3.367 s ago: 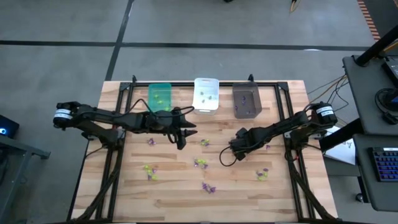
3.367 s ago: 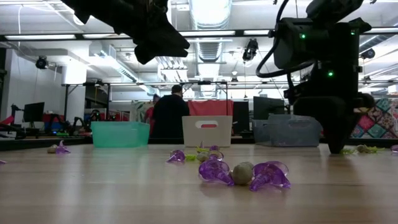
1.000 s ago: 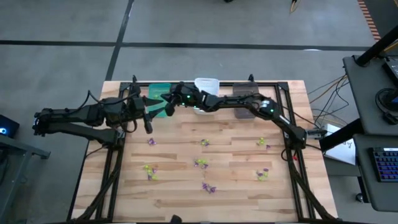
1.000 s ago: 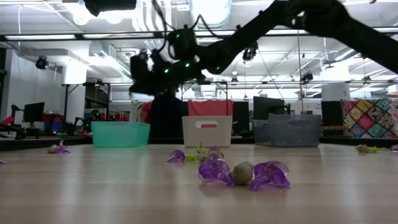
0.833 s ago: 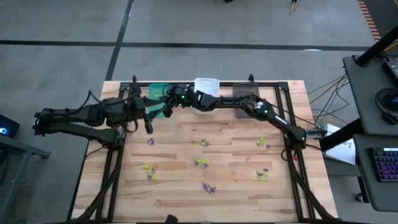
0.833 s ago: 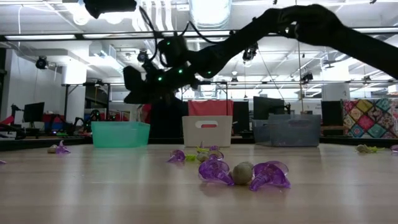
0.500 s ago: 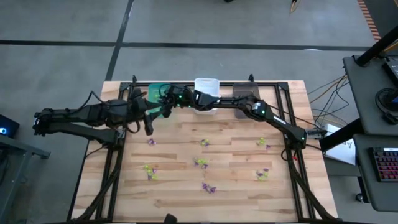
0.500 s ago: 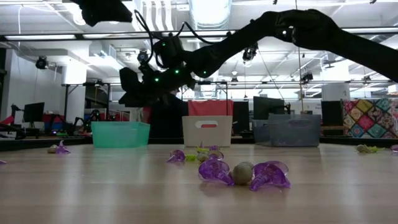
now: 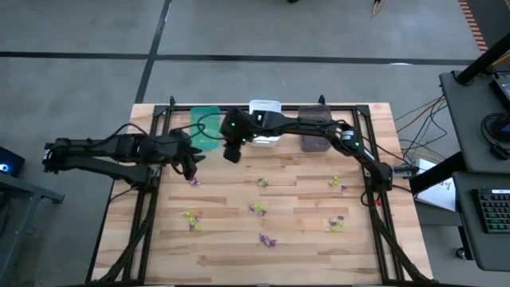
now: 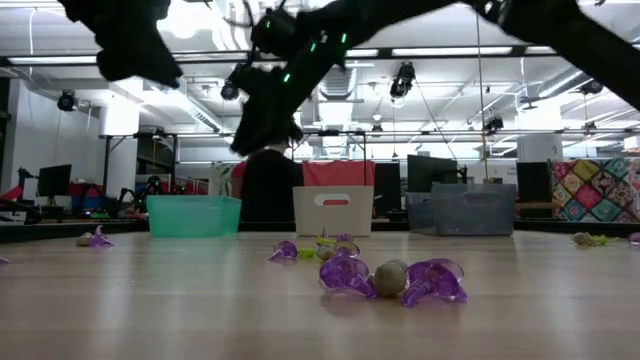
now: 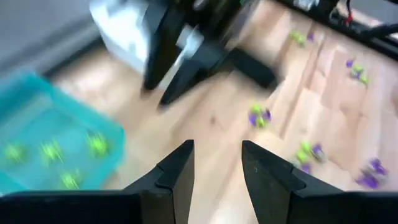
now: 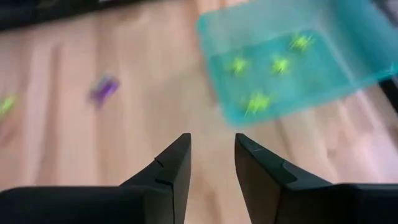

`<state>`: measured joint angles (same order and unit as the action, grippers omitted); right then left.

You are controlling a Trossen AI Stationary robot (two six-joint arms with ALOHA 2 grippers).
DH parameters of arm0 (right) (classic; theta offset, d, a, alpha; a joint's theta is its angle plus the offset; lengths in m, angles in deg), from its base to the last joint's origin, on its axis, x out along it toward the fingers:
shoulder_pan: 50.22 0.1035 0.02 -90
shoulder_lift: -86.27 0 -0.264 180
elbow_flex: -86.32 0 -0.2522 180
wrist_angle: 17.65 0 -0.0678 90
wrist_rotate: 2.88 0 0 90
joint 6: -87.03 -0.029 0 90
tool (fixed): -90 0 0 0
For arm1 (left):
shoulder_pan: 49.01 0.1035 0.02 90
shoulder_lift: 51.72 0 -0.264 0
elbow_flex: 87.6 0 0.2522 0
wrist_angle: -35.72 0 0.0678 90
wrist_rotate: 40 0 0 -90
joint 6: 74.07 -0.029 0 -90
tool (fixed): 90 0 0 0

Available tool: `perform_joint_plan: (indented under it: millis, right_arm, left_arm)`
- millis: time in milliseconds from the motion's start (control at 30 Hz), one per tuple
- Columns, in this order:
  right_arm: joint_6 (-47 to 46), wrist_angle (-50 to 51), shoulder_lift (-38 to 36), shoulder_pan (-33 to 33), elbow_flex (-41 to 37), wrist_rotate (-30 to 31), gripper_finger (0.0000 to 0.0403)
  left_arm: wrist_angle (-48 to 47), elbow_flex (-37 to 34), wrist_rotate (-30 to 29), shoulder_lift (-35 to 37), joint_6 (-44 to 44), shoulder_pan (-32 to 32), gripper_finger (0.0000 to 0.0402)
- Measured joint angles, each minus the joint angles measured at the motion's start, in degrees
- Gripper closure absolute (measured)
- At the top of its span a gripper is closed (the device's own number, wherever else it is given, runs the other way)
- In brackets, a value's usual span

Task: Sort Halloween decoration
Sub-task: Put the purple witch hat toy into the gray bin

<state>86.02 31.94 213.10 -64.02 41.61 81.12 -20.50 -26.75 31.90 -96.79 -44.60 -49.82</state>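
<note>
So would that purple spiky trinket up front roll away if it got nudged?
Probably not far: the small purple translucent plastic trinket has curled prongs resting on the wooden table, which should catch. It looks light and stiff, so it may skid. The round greyish ball beside it might roll.

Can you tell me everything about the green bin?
The green bin is a small see-through teal box, plastic by its look, open on top, with thin straight walls. It sits flat at the far edge of the wooden table, leftmost of three bins, beside the white bin. Four yellow-green spiky trinkets lie on its floor. Nothing grips it; the right gripper, fingers open and empty, is just beside its near corner.
</note>
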Motion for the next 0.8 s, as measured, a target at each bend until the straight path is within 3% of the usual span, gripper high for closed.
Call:
perform_joint_plan:
  millis: [167, 300, 533, 800]
  right_arm:
    - [3.1, 11.7, -5.0, 3.5, -1.3, 0.0, 0.0300]
    - [4.6, 13.2, -9.0, 6.9, -5.6, 0.0, 0.0307]
    - [5.4, 11.2, -18.6, 11.4, -17.8, 0.0, 0.0321]
    - [4.1, 2.7, -31.4, 13.9, -35.4, 0.0, 0.0330]
  left_arm:
    - [-5.6, 0.0, 2.5, -3.6, 6.5, -1.0, 0.0286]
    - [-9.1, 0.0, 6.0, -8.0, 7.6, -2.2, 0.0286]
    - [-15.5, 0.0, 7.1, -16.3, 2.1, -7.3, 0.0286]
    - [-14.3, 0.0, 6.7, -20.8, -3.4, -13.9, 0.0286]
